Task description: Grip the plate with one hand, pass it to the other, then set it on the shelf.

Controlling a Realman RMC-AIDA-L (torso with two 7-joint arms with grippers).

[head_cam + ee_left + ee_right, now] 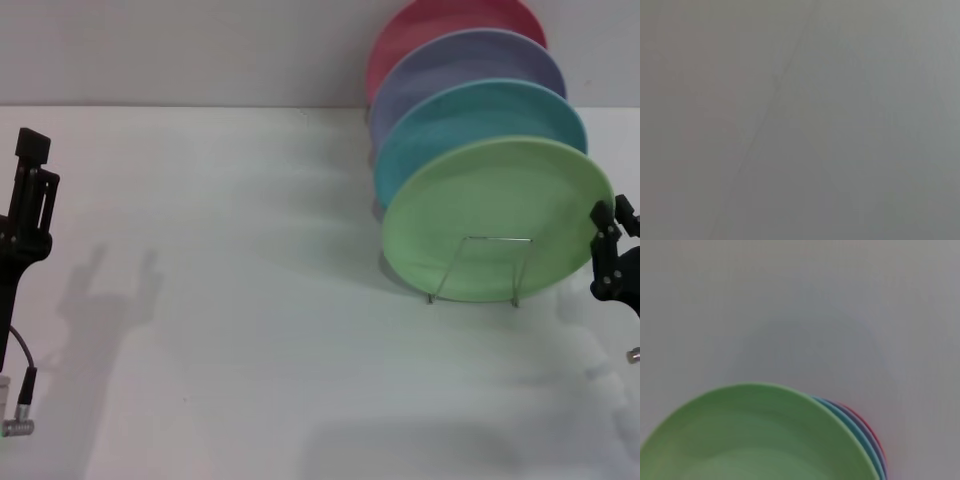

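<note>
Now, right gripper (612, 222): black, at the right edge of the head view, its fingertips right at the right rim of the green plate; whether they pinch the rim, merely touch it or stand just clear cannot be told.
Right wrist view: the green plate (755, 435) fills the lower part, with thin blue, purple and red edges of the plates behind it showing past its rim (a fan of coloured arcs).
Green plate (497, 218): stands upright on edge, face toward the camera, first in a row of four, leaning slightly back.
Wire rack (480, 265): thin silver wire; one loop crosses the lower face of the green plate and two feet rest on the table below its bottom edge.
Row behind: blue plate (470, 115), then purple plate (450, 62), then red plate (440, 20), each overlapped by the one in front and stepping up and to the left.
Left gripper (28, 195): black, upright at the far left edge of the head view, well apart from the plates, holding nothing; how its fingers stand cannot be told.
Left wrist view: plain grey surface only.
Cable (18, 395): hangs below the left gripper, ending in a silver plug.
Table (250, 330): white, carrying soft shadows of both arms.
</note>
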